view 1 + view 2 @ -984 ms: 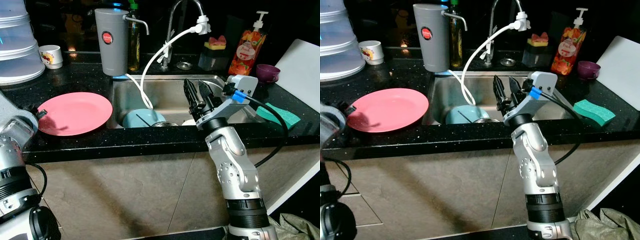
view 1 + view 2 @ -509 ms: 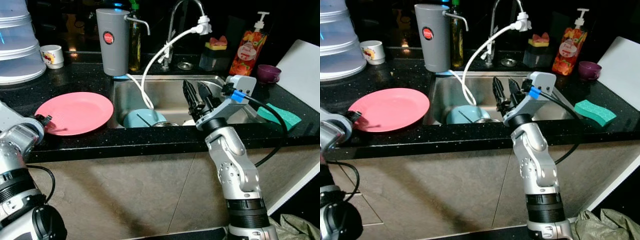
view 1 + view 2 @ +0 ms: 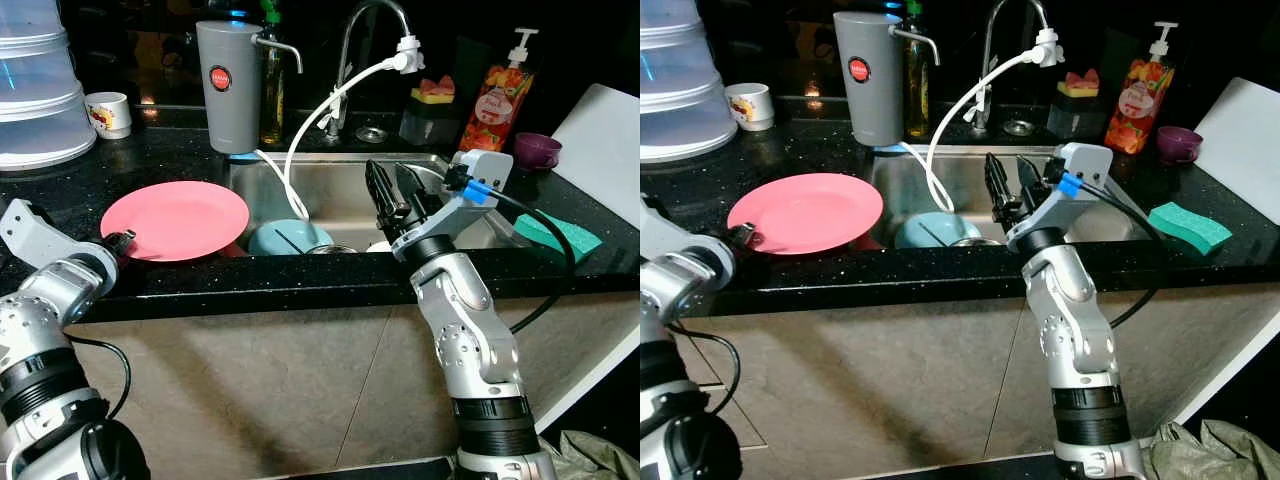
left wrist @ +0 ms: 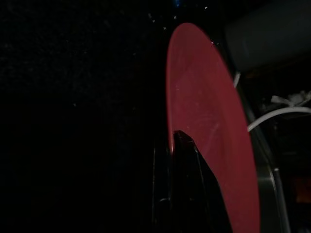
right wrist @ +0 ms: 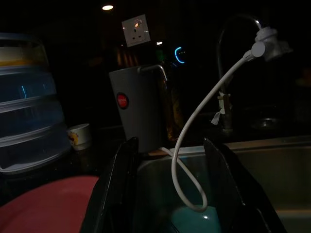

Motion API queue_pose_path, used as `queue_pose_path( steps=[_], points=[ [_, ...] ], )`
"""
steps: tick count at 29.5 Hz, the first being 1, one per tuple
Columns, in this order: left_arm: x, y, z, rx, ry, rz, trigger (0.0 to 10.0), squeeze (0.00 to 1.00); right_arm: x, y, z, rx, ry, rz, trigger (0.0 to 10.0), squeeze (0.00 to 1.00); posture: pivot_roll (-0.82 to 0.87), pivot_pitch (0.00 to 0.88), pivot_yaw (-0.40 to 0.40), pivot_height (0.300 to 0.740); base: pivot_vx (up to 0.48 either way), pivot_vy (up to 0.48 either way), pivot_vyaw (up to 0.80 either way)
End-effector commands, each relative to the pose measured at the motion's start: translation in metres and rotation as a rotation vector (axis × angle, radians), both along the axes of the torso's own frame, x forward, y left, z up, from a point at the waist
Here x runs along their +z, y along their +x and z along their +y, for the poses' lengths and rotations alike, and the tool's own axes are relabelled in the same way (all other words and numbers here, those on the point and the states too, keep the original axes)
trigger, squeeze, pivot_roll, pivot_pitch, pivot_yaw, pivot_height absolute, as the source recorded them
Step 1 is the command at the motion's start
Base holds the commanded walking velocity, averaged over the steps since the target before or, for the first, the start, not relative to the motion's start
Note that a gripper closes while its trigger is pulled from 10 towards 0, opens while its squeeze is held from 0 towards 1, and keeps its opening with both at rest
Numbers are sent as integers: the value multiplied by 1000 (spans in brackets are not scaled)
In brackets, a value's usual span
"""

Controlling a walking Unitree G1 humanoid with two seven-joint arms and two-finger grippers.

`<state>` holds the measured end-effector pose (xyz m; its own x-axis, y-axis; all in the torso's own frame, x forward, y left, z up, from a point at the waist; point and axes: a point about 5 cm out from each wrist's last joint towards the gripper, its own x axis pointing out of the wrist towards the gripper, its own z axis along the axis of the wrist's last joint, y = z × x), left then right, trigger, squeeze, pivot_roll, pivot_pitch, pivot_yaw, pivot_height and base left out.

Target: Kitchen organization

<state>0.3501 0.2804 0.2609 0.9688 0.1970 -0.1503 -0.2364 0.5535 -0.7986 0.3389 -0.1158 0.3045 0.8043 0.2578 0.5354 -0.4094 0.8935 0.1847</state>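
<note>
Dark kitchen counter (image 3: 150, 270) with a sink (image 3: 340, 195). The left gripper (image 3: 118, 240) pinches the near rim of the pink plate (image 3: 175, 220), whose far edge apparently overhangs the sink, probably for handing to the right gripper. The right gripper (image 3: 392, 190) waits above the sink, fingers spread, empty.

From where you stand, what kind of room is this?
Most likely a home kitchen: a steel sink with a tap set in a black counter, and a pink plate beside it.
</note>
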Motion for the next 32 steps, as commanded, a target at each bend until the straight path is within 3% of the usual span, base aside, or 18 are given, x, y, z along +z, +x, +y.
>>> queue_pose_path(
  steps=[1,8,10,12,13,15,18,24,32],
  points=[
    [-20,0,-2,-7,-24,78,0,0,6,-4,-2,4,-1,-27,10000,0,110,133,-66,740,0,0,0],
    [-17,0,-1,4,-39,49,0,0,7,-4,-3,5,-4,-27,10000,0,108,129,-69,740,0,0,0],
    [-9,1,-4,-14,-39,-3,0,0,7,-3,-3,5,-4,-26,10000,0,109,130,-70,740,0,0,0],
    [13,1,-18,-127,-31,-161,0,0,6,-2,-2,23,17,-11,10000,0,109,130,-70,740,0,0,0],
    [13,1,-18,-127,-31,-161,0,0,6,-2,-2,23,17,-11,10000,0,109,130,-70,740,0,0,0],
    [31,-3,-32,-224,-3,-282,10000,0,5,-2,0,98,77,25,10000,0,107,133,-72,740,0,0,0],
    [60,-13,-48,-353,40,-470,10000,0,4,-7,7,298,189,79,10000,0,108,137,-71,740,0,0,0],
    [85,-27,-61,-487,94,-659,10000,0,5,-15,11,497,325,105,10000,0,106,140,-68,740,0,0,0],
    [94,-36,-74,-599,184,-741,10000,0,10,-21,6,617,431,109,10000,0,100,143,-67,740,0,0,0]
  ],
)
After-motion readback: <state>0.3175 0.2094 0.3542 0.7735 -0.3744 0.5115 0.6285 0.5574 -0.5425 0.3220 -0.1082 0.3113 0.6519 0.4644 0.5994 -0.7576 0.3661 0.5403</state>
